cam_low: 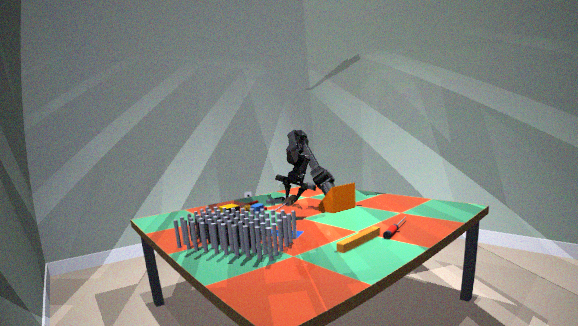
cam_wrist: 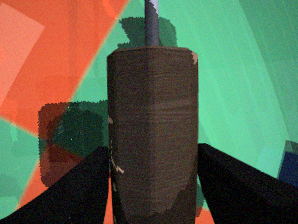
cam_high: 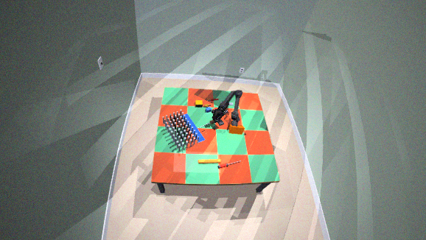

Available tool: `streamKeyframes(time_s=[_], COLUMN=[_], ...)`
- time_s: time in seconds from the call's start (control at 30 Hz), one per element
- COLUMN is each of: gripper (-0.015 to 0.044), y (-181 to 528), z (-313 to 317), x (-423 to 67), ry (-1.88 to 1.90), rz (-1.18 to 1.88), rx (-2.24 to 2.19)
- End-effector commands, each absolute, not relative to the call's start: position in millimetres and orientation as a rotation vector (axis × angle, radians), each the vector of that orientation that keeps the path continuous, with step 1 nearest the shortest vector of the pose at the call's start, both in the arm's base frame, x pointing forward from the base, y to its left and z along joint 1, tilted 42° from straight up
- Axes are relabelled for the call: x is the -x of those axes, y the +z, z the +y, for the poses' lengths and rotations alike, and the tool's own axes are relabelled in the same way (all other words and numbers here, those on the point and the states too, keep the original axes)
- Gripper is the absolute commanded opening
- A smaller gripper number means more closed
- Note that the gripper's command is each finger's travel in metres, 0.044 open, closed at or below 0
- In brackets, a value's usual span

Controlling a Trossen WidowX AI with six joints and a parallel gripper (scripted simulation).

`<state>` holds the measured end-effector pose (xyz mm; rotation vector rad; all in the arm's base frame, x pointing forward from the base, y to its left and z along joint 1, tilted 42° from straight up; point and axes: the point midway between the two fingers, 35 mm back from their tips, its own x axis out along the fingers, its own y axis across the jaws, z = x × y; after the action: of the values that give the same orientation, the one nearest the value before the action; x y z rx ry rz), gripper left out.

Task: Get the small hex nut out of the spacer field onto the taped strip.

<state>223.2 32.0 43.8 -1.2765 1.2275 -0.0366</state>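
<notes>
The gripper (cam_wrist: 153, 183) is clamped partway shut on a brown-handled tool (cam_wrist: 153, 129), its thin rod pointing ahead. It hovers near the strip (cam_high: 194, 127) fronting the spacers (cam_high: 178, 129). The nut is too small to see.

The table (cam_low: 320, 295) at the frame's centre wears an orange-red and green checker. Grey spacers (cam_low: 235, 231) stand at left beside a blue strip (cam_high: 194, 127); a black arm (cam_low: 305, 160) holds a brown-handled tool (cam_wrist: 153, 136)
</notes>
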Motion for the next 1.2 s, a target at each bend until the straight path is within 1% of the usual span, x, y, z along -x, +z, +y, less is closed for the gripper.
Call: streamKeyframes(time_s=[0.0,0.5,0.57,1.17], gripper=[0.0,0.0,0.0,0.0], y=[55.7,107.0,96.4,76.9], z=[46.1,88.1,81.6,151.0], x=[-224.6,-215.6,-218.9,-244.4], ry=[-0.033,-0.042,-0.025,0.431], rz=[1.225,1.223,1.234,1.371], rx=[1.268,1.275,1.293,1.6])
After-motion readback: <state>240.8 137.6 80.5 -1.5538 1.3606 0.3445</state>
